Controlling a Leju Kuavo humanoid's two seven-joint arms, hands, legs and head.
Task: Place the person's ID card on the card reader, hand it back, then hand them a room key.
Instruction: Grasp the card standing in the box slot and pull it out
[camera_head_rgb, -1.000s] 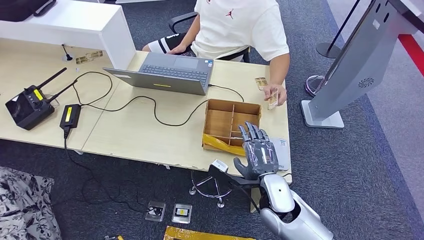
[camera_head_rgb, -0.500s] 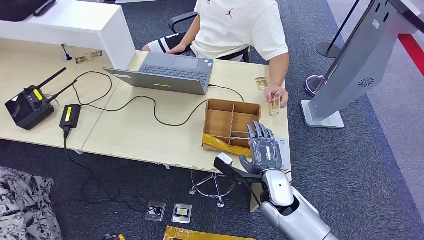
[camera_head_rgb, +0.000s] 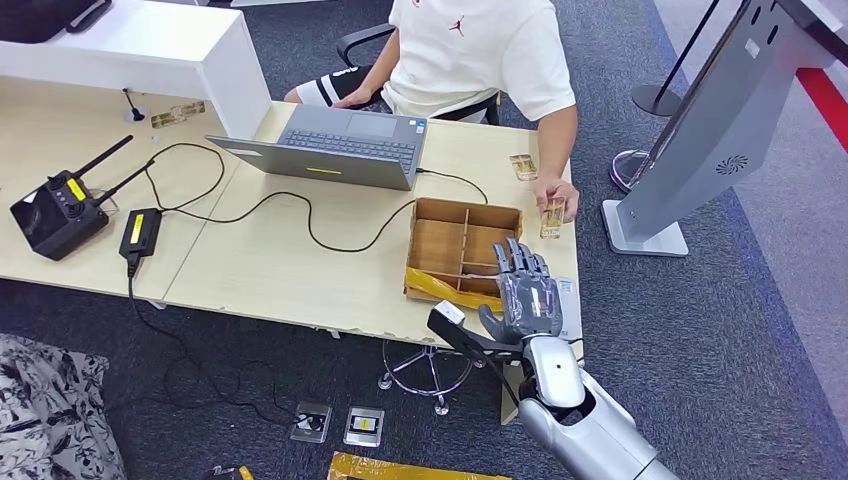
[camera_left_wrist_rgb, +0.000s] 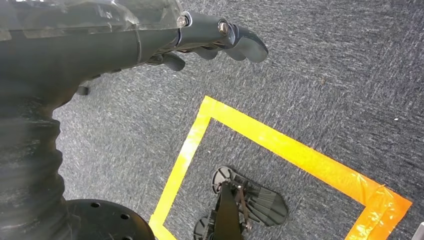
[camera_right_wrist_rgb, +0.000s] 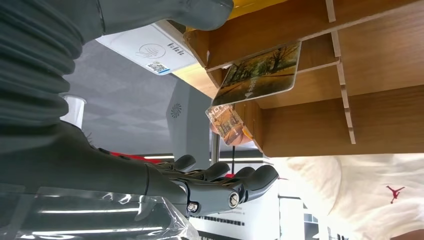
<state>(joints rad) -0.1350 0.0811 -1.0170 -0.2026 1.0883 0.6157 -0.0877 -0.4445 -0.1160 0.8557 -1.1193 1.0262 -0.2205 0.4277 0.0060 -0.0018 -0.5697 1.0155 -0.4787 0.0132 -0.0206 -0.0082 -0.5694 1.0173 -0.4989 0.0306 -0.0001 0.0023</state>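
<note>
Your right hand (camera_head_rgb: 527, 297) hovers empty, fingers spread, over the counter's (camera_head_rgb: 270, 270) edge beside the wooden divided tray (camera_head_rgb: 462, 250); the person's hand (camera_head_rgb: 558, 197) holds the picture-printed card (camera_head_rgb: 550, 218) just beyond.

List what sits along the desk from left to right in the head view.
Black radio controller → black power adapter → grey laptop → wooden divided box → robot's right hand → card held in the person's hand.
</note>
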